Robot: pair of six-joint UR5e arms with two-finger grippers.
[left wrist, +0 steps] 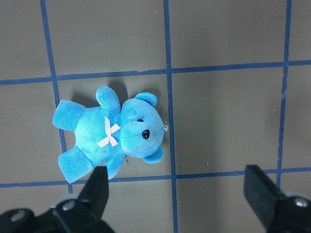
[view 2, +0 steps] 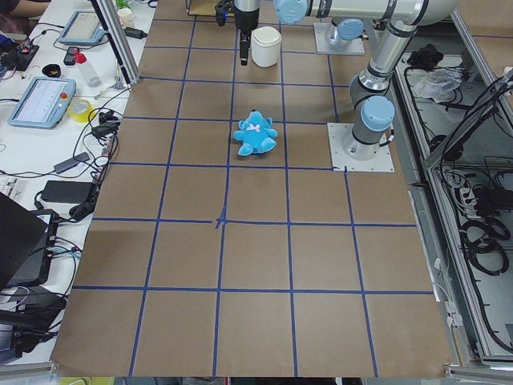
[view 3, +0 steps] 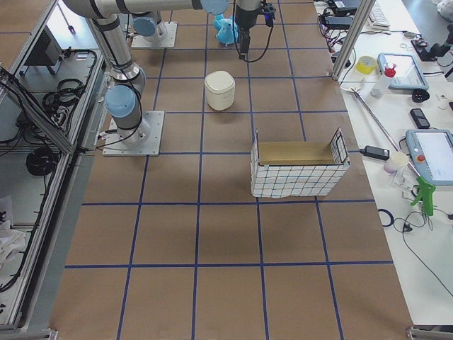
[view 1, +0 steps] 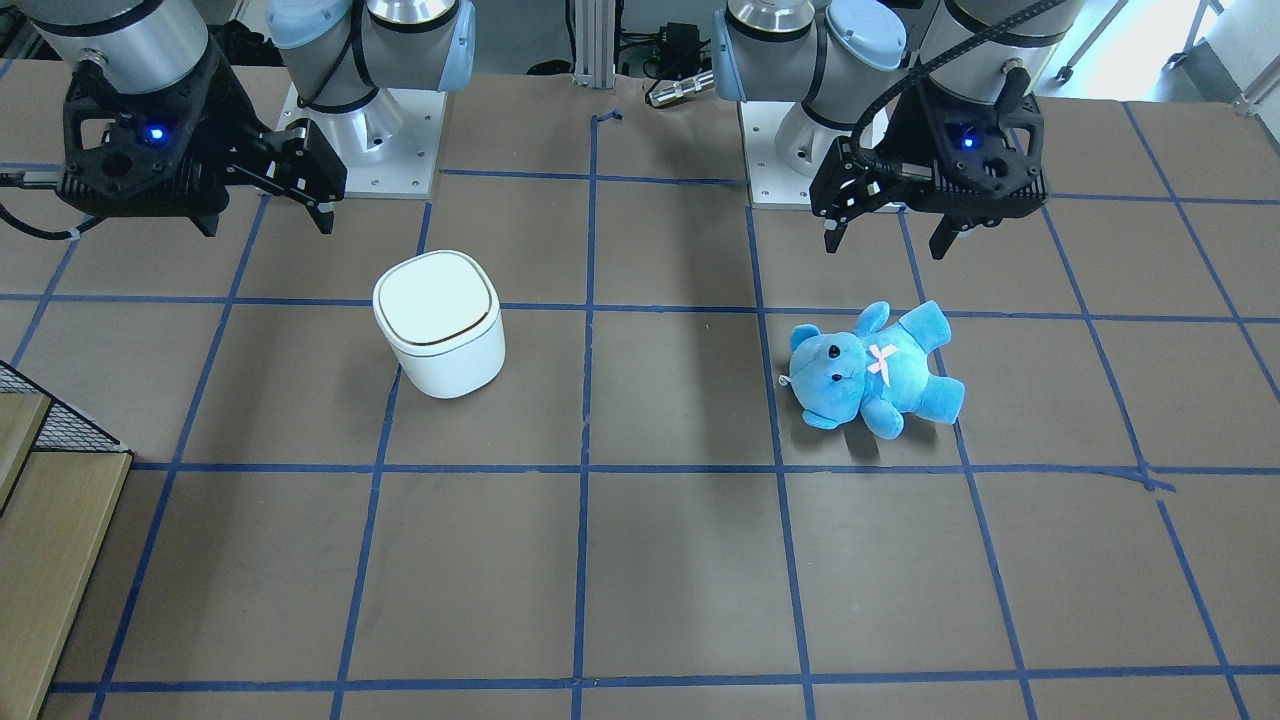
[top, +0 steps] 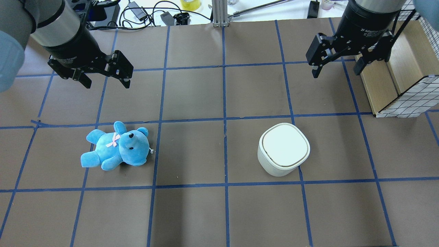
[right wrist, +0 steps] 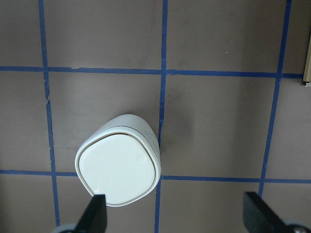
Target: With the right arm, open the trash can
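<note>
The white trash can stands upright on the table's right half with its lid shut. It also shows in the front view and low and left in the right wrist view. My right gripper is open and empty. It hangs above the table, beyond the can and to its right, not touching it. In the front view the right gripper is at upper left. My left gripper is open and empty, high above the table.
A blue teddy bear lies on its back on the left half, below the left gripper, and shows in the left wrist view. A wire basket with a wooden lining stands at the far right edge, close to the right gripper.
</note>
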